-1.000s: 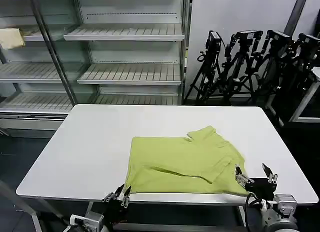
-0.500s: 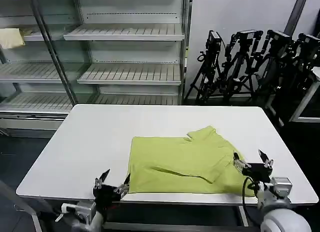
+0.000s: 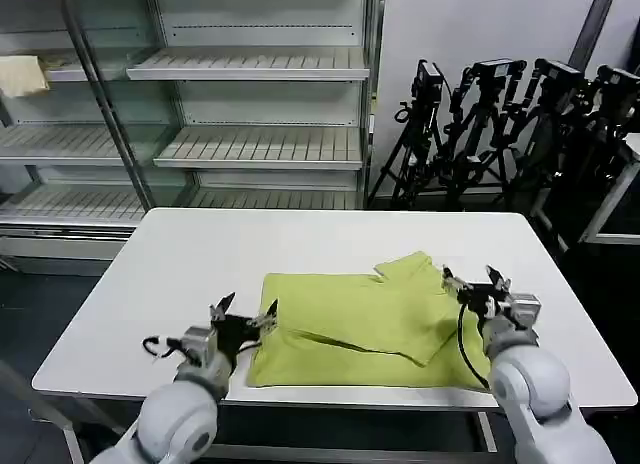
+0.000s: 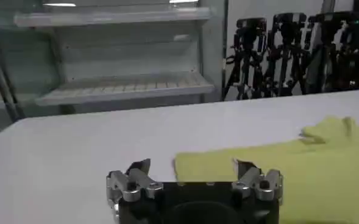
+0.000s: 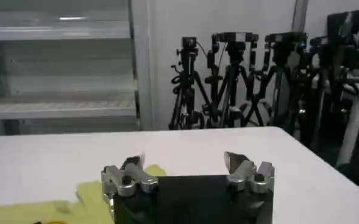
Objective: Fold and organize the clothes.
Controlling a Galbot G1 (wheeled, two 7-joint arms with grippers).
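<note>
Grippers hovering with jaws apart, left gripper (image 3: 243,317) at the near left corner and right gripper (image 3: 474,284) at the right edge of the partly folded T-shirt (image 3: 365,329) lying on the white table (image 3: 200,254), seemingly readying another fold.

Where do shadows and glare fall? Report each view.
Head view: the lime yellow-green cotton T-shirt shows a soft shadow under its folded flap. Left wrist view: light streak on the metal shelving beyond the open left gripper. Right wrist view: same, right gripper open.
</note>
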